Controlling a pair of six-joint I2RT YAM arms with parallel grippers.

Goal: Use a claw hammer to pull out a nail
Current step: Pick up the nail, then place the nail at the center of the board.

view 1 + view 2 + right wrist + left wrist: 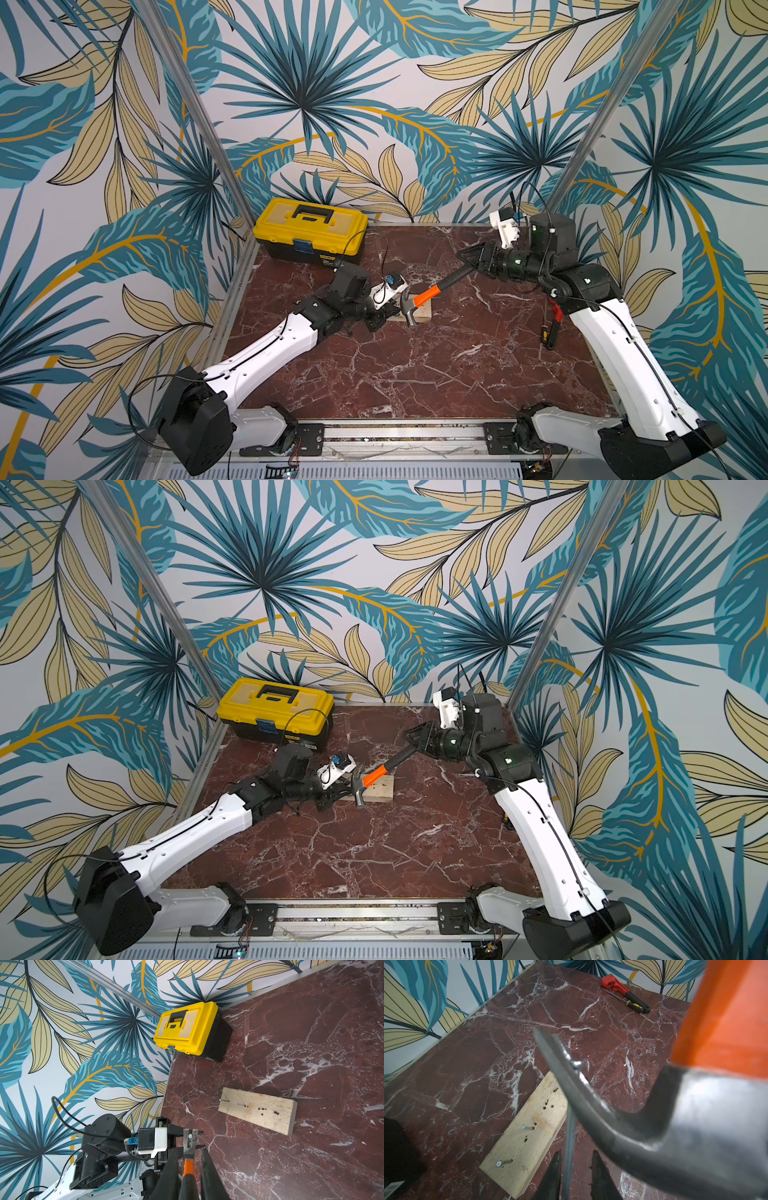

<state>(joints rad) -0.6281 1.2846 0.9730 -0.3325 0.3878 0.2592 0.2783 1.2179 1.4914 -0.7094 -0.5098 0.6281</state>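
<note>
Beyond the left fingers (552, 1178), at the back edge of the table (415, 374), the yellow toolbox (309, 224) sits with its lid shut, so what it holds cannot be seen. The left fingers stand apart with the shank of the nail (569, 1138) running down between them, near one finger but not pinched. The nail is clear of the wood, its head hooked in the fork of the claw hammer (426, 294), whose silver head hangs just above those fingers, over the end of the plank (525, 1142) nearest them. The pull looks done for this nail; the step in hand seems to be freeing it from the claw. Next, I judge, the left fingers must pinch the thin shank squarely and slide it out along the slot — a poor pinch would drop it. The right fingers (209, 1174) are clamped on the hammer's black shaft, holding it aslant
</note>
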